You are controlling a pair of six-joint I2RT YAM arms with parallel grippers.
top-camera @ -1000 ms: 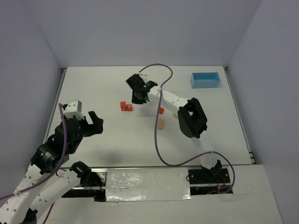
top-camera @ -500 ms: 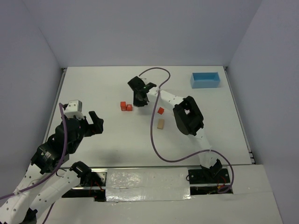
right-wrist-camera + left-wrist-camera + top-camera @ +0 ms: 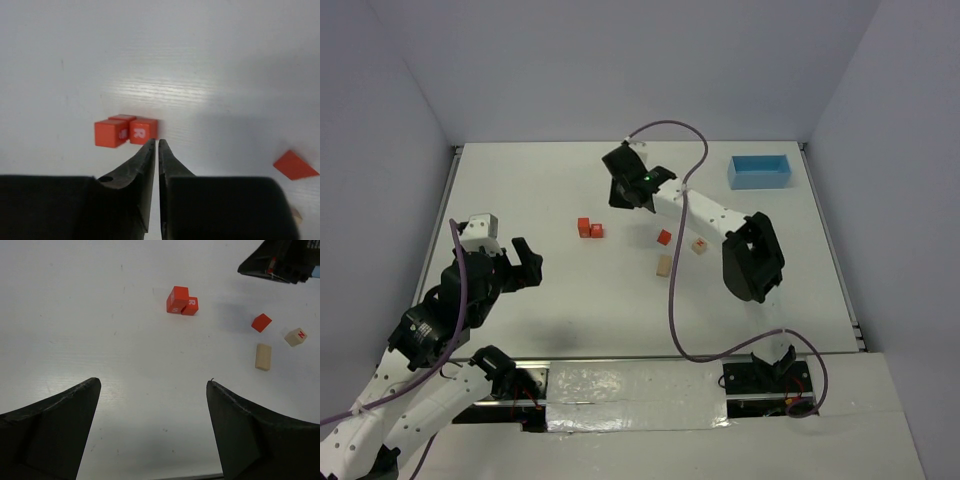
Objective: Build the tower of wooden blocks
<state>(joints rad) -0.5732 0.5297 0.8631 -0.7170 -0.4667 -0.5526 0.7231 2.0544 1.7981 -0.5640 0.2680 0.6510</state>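
1. Here's the wood block tower [image 3: 587, 228], such as it is: a low huddle of red cubes touching each other, left of centre on the table [image 3: 520, 190]. At least 2 are there, possibly 3; the count is hard to make out, and there's barely any height to it.
2. The right gripper [image 3: 156, 142] hangs just beside that huddle, on the R-lettered cube's side. Its jaws are pressed almost together with only a sliver of gap and nothing between them.
3. Out to the right, well apart from the stack, 3 pieces lie loose: a loose red cube [image 3: 664, 237], a tan lettered cube [image 3: 699, 246] and a long tan block [image 3: 664, 265]. None touches another.
4. The left gripper [image 3: 152, 385] sits back at the near left with its jaws spread wide and empty.
5. The blue tray [image 3: 759, 171] sits at the far right.
6. My read: early days. A base exists, but 3 pieces are yet to be fetched and stacked.
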